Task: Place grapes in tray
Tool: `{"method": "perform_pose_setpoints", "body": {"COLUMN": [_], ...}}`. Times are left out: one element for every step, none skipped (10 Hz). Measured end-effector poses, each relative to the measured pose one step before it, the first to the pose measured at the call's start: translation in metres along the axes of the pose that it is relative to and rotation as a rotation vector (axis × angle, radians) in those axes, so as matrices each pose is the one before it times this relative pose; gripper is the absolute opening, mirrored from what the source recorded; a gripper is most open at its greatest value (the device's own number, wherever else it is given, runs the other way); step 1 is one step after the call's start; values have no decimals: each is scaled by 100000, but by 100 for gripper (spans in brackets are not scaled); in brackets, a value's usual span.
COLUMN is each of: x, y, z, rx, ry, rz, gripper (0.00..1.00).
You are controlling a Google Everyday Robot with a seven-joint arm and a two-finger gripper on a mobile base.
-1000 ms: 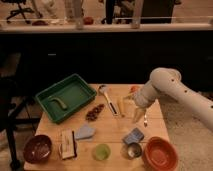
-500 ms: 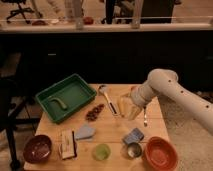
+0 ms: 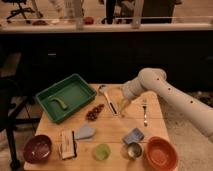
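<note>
Grapes (image 3: 94, 112) lie on the wooden table (image 3: 110, 131), a little left of the gripper (image 3: 122, 106), which hangs low beside a spoon (image 3: 108, 98); it is open and holds nothing. A fork (image 3: 145, 111) lies right of it. The green tray (image 3: 54, 86) sits left of the grapes, which are outside it.
</note>
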Motion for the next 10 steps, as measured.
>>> {"method": "perform_pose_setpoints", "body": {"x": [-566, -768, -372, -260, -628, -187, -147, -284, 48, 165], "y": [-236, -250, -14, -136, -379, -244, -232, -181, 24, 30], "z": [1038, 1443, 1198, 862, 1328, 969, 645, 451, -10, -156], "rx": [1015, 443, -635, -768, -1540, -1422, -1141, -676, -33, 211], "ry": [-762, -1115, -845, -684, -1672, -1619, -1607, -1054, 57, 124], "rz": [-139, -410, -103, -145, -430, -190, -39, -279, 35, 253], "gripper": [80, 80, 80, 80, 80, 80, 80, 80, 80, 80]}}
